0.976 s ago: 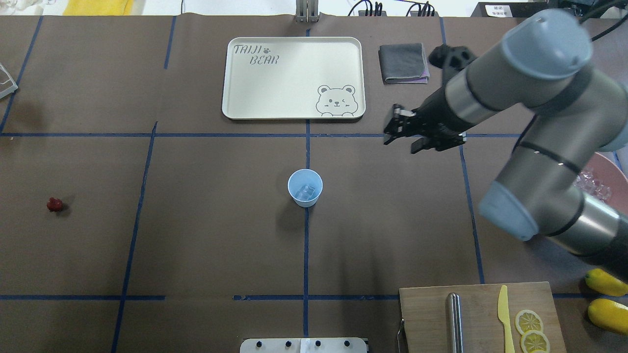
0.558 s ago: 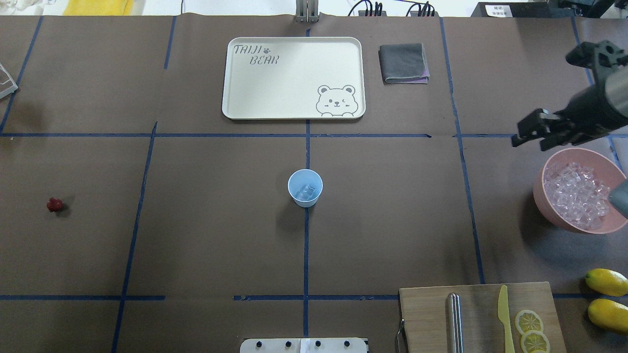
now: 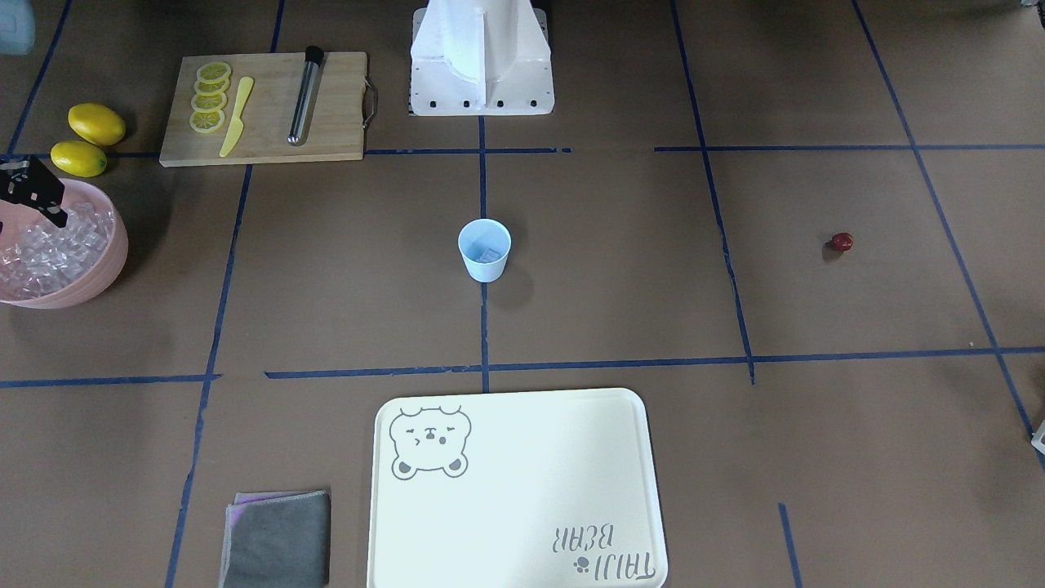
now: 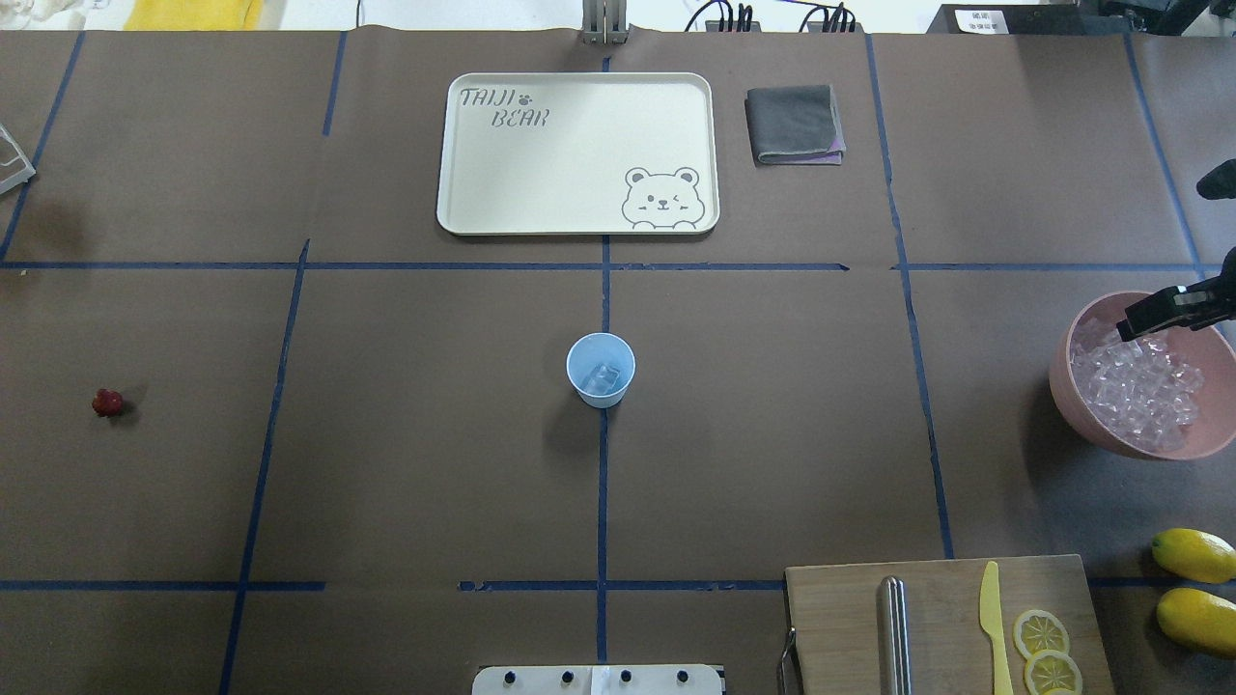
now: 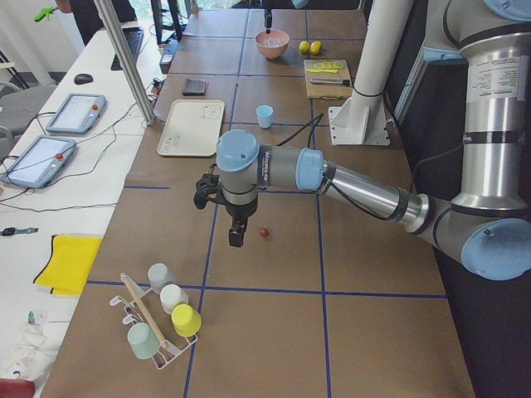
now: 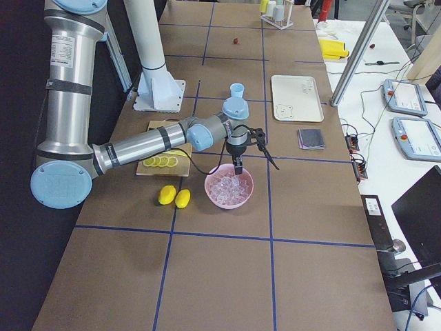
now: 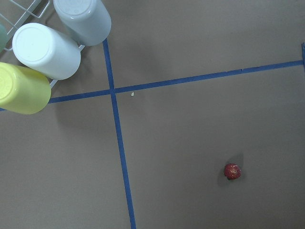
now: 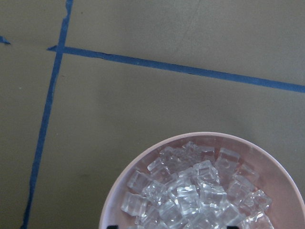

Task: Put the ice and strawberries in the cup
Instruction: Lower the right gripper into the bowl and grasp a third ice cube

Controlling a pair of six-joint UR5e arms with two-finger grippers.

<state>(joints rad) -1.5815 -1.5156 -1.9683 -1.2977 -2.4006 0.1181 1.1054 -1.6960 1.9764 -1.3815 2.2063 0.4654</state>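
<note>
The pale blue cup (image 4: 600, 370) stands upright at the table's middle with a clear piece of ice in it; it also shows in the front view (image 3: 485, 249). More ice (image 4: 1139, 381) fills a pink bowl (image 4: 1070, 386) at the right edge. My right gripper (image 4: 1149, 320) hangs open and empty over the bowl's far rim, and the ice (image 8: 195, 195) lies just below it. The strawberry (image 4: 107, 403) lies alone at the far left. My left gripper (image 5: 236, 239) hovers high up, well away from the strawberry (image 5: 264, 233); I cannot tell whether it is open or shut.
A cream tray (image 4: 579, 87) and a folded grey cloth (image 4: 794, 124) lie at the back. A cutting board (image 4: 840, 618) with a metal tube, yellow knife and lemon slices sits front right, two lemons (image 4: 1195, 589) beside it. A rack of upturned cups (image 7: 43, 52) stands near the left arm.
My right arm has swung from beside the tray to the right edge and now hangs over the pink bowl, which it no longer covers. Cup and strawberry have not moved.
</note>
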